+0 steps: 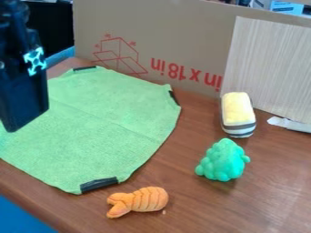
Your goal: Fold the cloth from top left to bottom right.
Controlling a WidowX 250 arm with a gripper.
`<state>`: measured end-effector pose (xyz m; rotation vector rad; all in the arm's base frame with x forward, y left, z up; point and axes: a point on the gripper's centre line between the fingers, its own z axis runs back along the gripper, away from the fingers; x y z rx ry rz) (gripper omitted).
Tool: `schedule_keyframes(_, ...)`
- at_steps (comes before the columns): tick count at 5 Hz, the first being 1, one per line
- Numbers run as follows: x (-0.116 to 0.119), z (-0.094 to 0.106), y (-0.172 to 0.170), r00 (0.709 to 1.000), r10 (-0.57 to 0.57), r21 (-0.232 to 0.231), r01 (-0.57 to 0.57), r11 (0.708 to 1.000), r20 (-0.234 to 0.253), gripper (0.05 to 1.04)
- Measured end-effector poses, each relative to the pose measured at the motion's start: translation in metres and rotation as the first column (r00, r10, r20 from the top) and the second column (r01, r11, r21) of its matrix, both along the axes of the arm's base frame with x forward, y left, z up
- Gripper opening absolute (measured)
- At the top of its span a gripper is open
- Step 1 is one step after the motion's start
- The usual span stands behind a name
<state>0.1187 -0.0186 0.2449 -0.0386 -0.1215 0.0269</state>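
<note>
- Brown tabletop (243, 209), nearest the camera, carries the cloth on its left half and three toys nearer the right and front.
- Cardboard (164, 32) stands upright along the back, just beyond the cloth.
- Green cloth (112, 120) lies spread out on the left of the tabletop, with shallow creases and no fold made. Its far left part is hidden behind the gripper.
- Pale board (273, 63) leans at the back right, in front of the cardboard.
- Black gripper (23, 107) hangs at the left edge of the view, over the cloth's upper left side. Whether it is released or clenched, I cannot tell; it is grasping no fabric, and is well above the cloth. The step in hand looks to be securing the top left. What follows calls for a firm pinch there, a modest lift, then a sweep diagonally toward the lower right, laying the edge down before release. A shallow pinch could slip, or drag the whole cloth.
- Green toy (222, 161) sits right of the cloth, well apart from it.
- Yellow toy (238, 113) is behind the green one, near the board.
- Orange toy (138, 200) lies close to the cloth's near corner; an overlong sweep might brush it.
- Black tabs (98, 184) mark the cloth's visible corners.
</note>
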Motion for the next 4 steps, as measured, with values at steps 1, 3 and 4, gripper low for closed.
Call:
schedule_keyframes(1,0.0,-0.002,-0.002,1.0,-0.028,-0.008,0.028,1.0,-0.003,1.001)
schedule_keyframes(3,0.037,-0.024,0.023,0.869,-0.488,-0.038,0.492,0.87,0.085,1.001)
schedule_keyframes(4,0.071,-0.047,0.048,0.784,-0.61,-0.043,0.618,0.785,0.119,1.001)
